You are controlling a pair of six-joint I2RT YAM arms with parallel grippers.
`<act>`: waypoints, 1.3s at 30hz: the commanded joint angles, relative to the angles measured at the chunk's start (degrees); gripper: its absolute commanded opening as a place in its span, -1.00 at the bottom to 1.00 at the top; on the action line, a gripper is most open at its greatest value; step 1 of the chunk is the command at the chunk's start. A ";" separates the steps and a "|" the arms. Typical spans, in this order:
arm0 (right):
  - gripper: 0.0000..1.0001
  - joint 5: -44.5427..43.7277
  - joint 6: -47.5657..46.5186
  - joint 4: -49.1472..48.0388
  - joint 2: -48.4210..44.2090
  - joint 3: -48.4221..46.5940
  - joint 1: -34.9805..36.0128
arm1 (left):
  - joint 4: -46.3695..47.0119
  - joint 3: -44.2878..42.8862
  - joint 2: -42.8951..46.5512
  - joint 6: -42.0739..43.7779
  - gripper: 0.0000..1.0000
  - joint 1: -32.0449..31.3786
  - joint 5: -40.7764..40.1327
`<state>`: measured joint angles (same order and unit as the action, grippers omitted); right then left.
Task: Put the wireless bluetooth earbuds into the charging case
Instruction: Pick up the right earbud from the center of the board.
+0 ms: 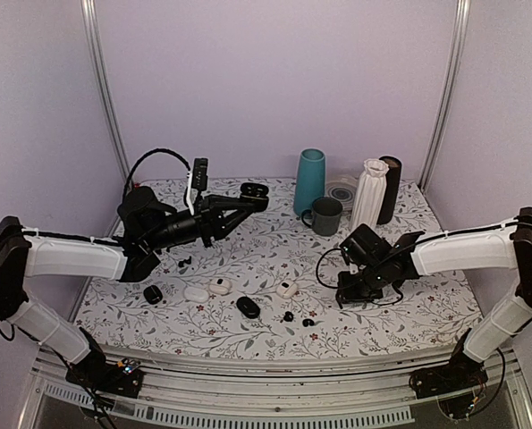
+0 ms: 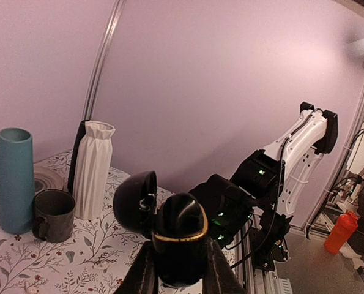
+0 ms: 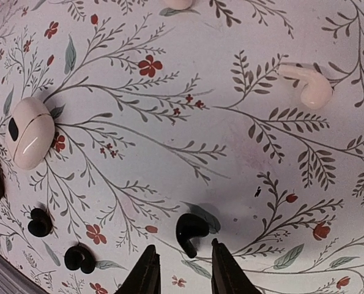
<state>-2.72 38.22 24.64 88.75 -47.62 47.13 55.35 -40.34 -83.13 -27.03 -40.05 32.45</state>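
My left gripper [image 1: 234,204] is raised over the back of the table and is shut on the black charging case [image 2: 180,239]. The case has a gold rim and its lid [image 2: 134,202] stands open; it also shows from above as the case [image 1: 254,190]. My right gripper [image 3: 183,269] hangs low over the cloth, open. One black earbud [image 3: 191,229] lies on the cloth just ahead of the tips, between their lines, touching neither finger. Two more black earbuds [image 3: 40,222] [image 3: 79,258] lie to its left; from above they are the earbuds [image 1: 288,316] [image 1: 308,322]. The right gripper [image 1: 348,293] hides the nearest bud from above.
White cases [image 1: 196,292] [image 1: 219,286] [image 1: 287,289] and black oval cases [image 1: 153,293] [image 1: 248,307] lie along the front. A white earbud [image 3: 309,86] lies further off. At the back stand a teal vase [image 1: 309,181], a dark mug [image 1: 325,216] and a white ribbed vase [image 1: 370,193].
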 commanded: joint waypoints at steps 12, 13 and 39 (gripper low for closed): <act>-0.41 -6.56 -0.79 11.08 8.57 -9.41 1.11 | 0.29 0.35 1.90 1.09 -1.00 1.30 0.16; -0.40 -6.49 -1.42 10.62 8.69 -9.48 1.08 | 0.35 0.35 1.86 1.04 -1.00 1.29 0.18; -0.37 -3.17 -10.62 9.01 12.89 -11.40 1.02 | 0.38 0.51 1.60 0.78 -1.00 1.70 0.42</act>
<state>-6.79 28.36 33.41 100.38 -57.80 47.94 55.20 -40.34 -82.72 -26.63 -39.24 32.51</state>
